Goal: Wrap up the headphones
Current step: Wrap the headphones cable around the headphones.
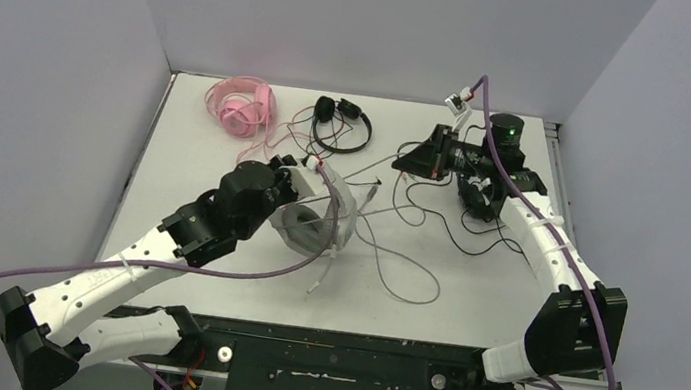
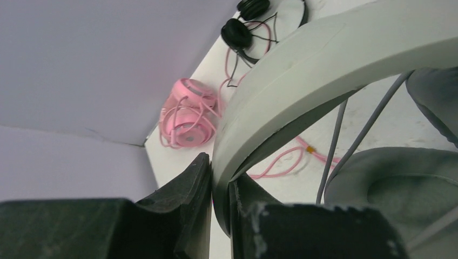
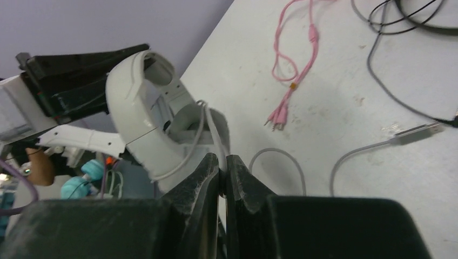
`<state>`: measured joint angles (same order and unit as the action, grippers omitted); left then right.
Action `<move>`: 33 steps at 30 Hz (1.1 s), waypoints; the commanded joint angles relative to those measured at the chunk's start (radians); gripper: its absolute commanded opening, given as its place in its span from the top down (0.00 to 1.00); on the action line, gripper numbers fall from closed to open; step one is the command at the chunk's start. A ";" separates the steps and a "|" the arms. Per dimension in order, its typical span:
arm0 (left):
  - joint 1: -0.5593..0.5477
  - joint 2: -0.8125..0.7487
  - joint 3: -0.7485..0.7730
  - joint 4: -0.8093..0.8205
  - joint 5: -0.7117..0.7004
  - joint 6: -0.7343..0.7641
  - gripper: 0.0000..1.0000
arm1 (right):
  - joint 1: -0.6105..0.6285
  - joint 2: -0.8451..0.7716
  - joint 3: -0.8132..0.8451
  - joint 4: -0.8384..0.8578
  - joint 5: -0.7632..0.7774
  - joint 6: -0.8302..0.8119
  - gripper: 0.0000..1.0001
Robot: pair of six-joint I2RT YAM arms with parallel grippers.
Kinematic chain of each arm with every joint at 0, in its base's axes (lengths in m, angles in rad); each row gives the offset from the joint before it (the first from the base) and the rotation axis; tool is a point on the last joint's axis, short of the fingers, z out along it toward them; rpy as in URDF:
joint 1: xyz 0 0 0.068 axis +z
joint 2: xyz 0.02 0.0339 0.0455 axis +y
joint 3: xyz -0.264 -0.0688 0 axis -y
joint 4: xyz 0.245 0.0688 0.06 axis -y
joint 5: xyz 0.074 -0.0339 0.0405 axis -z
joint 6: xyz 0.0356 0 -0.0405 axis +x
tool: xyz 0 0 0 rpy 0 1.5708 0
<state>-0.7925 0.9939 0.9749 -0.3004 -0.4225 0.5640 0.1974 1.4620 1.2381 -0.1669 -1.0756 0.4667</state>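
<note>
White surface; left fingers clamped on band of white headset, right fingers pinching grey cable; earcups partly hidden.

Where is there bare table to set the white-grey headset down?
Bare table at the front, between the grey cable loop and the right arm; also by the left edge, nearer than the pink headset. Cables crowd the centre.

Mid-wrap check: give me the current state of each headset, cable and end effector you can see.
white-grey headset: headband clamped by left end effector, cable unwrapped.
left end effector: shut on the headband.
right end effector: shut on the grey cable.
pink headset: on the table, cable partly looped over it, tail loose.
black headset: flat on the table, cable unwound.
</note>
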 commanded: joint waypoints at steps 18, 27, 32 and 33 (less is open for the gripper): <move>-0.047 0.137 0.076 0.419 -0.528 -0.272 1.00 | 0.289 -0.125 -0.298 0.790 0.024 0.723 0.97; -0.048 0.145 0.098 0.412 -0.561 -0.369 1.00 | 0.335 -0.137 -0.316 0.641 0.106 0.592 0.89; -0.048 0.139 0.102 0.421 -0.566 -0.411 1.00 | 0.372 -0.147 -0.316 0.554 0.160 0.505 0.78; -0.048 0.138 0.103 0.423 -0.569 -0.421 1.00 | 0.382 -0.150 -0.316 0.544 0.174 0.488 0.75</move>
<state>-0.8391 1.1542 0.9966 0.0032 -0.9524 0.2432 0.5392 1.3396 0.9195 0.4191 -0.9581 1.0466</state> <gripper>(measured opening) 0.117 0.211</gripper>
